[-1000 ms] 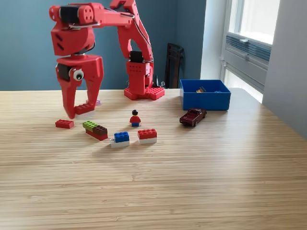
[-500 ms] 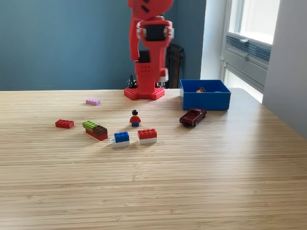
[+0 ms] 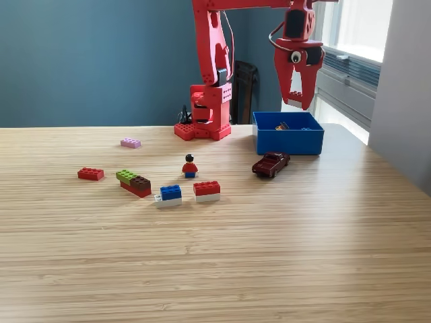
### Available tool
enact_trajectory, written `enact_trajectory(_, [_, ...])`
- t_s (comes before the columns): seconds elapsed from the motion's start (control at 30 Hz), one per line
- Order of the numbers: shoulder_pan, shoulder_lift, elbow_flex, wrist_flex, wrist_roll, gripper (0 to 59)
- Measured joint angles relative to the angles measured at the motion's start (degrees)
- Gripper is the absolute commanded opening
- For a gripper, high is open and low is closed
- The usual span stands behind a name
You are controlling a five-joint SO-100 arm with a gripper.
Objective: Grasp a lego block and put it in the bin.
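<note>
Red end effector (image 3: 296, 101) hangs above blue bin (image 3: 288, 142), clamping a small red-and-white lego block (image 3: 294, 103); rigid, light, slick plastic, best pinched on flat sides.

Red arm reaching over the blue bin at the table's far right

The gripper (image 3: 297, 99) is hanging above the bin (image 3: 288, 140), its jaws pointing down with a red-and-white block (image 3: 294, 97) sitting between them; a dark red toy car (image 3: 271, 163) is lying just in front of the bin; a minifigure (image 3: 190, 165) is standing mid-table; a pink brick (image 3: 130, 142), a red brick (image 3: 90, 174), a green-brown-red stack (image 3: 135, 182), a blue-white brick (image 3: 169, 195) and a red-white brick (image 3: 207, 190) are lying scattered toward the exterior view's left
</note>
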Motion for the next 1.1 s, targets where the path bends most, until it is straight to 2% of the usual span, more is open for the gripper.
enact_trajectory(0.1, [-4.75, 0.35, 1.93, 0.00, -1.49, 0.2])
enact_trajectory(0.13, [-5.54, 0.35, 2.20, 0.00, -1.85, 4.9])
enact_trajectory(0.23, [-6.77, 0.35, 2.46, 0.00, -2.81, 26.0])
enact_trajectory(0.27, [-6.86, 0.35, 2.46, 0.00, -2.99, 31.3])
enact_trajectory(0.33, [-6.86, 0.35, 2.46, 0.00, -3.52, 36.6])
enact_trajectory(0.43, [-6.86, 0.35, 2.46, 0.00, -4.22, 39.1])
enact_trajectory(0.53, [-6.77, 0.35, 2.46, 0.00, -4.75, 37.0])
enact_trajectory(0.57, [-6.68, 0.35, 2.46, 0.00, -5.01, 33.9])
enact_trajectory(0.7, [-4.22, 0.35, 1.67, 0.00, -5.80, 14.4])
enact_trajectory(0.77, [-0.44, 0.35, 0.44, 0.00, -6.59, 8.9])
enact_trajectory(0.97, [17.84, 0.53, -4.04, -2.20, -11.78, 8.7])
enact_trajectory(1.1, [32.34, 0.53, -5.98, -5.27, -17.84, 9.0])
